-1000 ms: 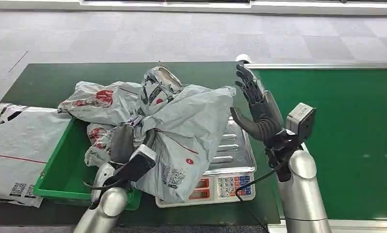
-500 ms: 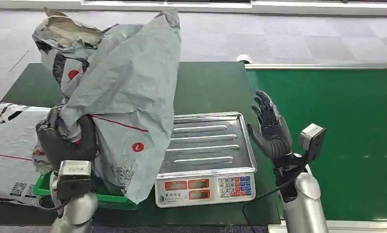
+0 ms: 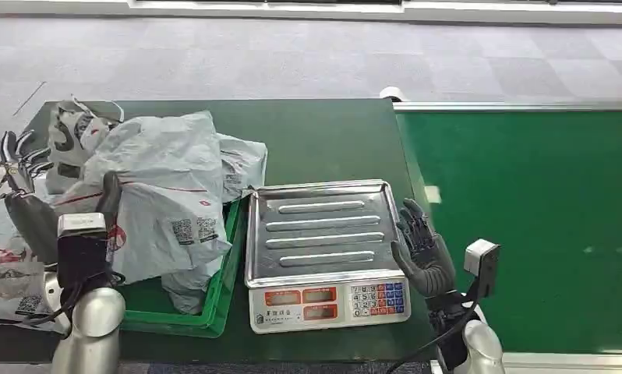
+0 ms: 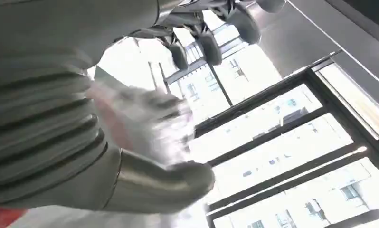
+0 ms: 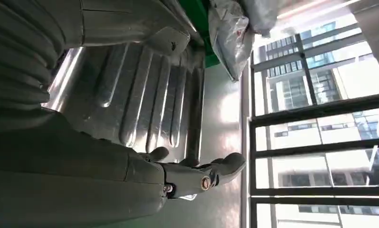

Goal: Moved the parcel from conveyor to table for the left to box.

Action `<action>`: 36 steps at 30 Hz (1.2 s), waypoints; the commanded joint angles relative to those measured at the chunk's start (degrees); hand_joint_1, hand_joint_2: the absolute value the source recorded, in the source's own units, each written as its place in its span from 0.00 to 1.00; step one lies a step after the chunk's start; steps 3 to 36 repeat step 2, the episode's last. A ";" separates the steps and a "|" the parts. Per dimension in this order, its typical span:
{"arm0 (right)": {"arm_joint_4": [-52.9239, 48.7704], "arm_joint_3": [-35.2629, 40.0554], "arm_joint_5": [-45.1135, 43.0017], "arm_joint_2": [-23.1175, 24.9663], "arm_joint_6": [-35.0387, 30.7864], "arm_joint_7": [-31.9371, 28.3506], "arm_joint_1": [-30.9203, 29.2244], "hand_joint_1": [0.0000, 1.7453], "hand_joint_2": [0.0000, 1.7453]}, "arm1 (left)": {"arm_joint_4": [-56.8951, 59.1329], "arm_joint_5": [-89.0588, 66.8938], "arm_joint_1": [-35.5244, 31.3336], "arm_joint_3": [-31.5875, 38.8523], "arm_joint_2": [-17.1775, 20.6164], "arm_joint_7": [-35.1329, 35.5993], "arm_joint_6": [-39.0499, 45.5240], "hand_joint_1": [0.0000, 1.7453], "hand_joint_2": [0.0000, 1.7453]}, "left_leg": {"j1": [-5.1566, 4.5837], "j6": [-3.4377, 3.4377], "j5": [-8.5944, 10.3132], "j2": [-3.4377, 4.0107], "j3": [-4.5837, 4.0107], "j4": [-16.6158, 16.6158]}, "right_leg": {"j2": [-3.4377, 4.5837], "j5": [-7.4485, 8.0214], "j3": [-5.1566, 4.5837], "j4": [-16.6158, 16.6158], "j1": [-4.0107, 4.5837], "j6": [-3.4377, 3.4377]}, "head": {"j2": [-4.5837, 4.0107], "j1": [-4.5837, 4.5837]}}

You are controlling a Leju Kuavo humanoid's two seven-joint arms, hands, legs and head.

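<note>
Parcel [image 3: 164, 206]: lies across green bin [image 3: 214, 308], beside left hand [image 3: 27, 206].
Left hand: fingers spread, holding nothing.
Right hand [image 3: 421, 249]: open, empty, beside scale [image 3: 327, 234].
Advice: lift clear without snagging the bag.

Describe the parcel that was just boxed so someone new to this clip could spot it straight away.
On the dark green table, left of the metal scale, sits a green bin. The parcel is the big grey plastic mailer heaped on top of the bin, with a thin red line and square codes facing up.

We see a grey parcel [image 3: 164, 195] with red marks and black QR codes, green bin [image 3: 214, 300], silver scale [image 3: 323, 234] with red displays, green conveyor [image 3: 526, 218].
</note>
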 commanded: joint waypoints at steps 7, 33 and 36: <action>4.08 -2.98 -0.39 1.33 -0.46 1.20 0.02 0.00 1.00 | 5.05 -0.42 -1.85 1.55 -0.28 0.61 -0.79 0.00 1.00 | 0.03 -0.01 0.02 -0.03 0.08 -0.07 | -0.04 0.01 0.09 -0.07 0.04 -0.05 | 0.00 0.00; 4.08 -2.98 -0.39 1.33 -0.46 1.20 0.02 0.00 1.00 | 5.05 -0.42 -1.85 1.55 -0.28 0.61 -0.79 0.00 1.00 | 0.03 -0.01 0.02 -0.03 0.08 -0.07 | -0.04 0.01 0.09 -0.07 0.04 -0.05 | 0.00 0.00; 4.08 -2.98 -0.39 1.33 -0.46 1.20 0.02 0.00 1.00 | 5.05 -0.42 -1.85 1.55 -0.28 0.61 -0.79 0.00 1.00 | 0.03 -0.01 0.02 -0.03 0.08 -0.07 | -0.04 0.01 0.09 -0.07 0.04 -0.05 | 0.00 0.00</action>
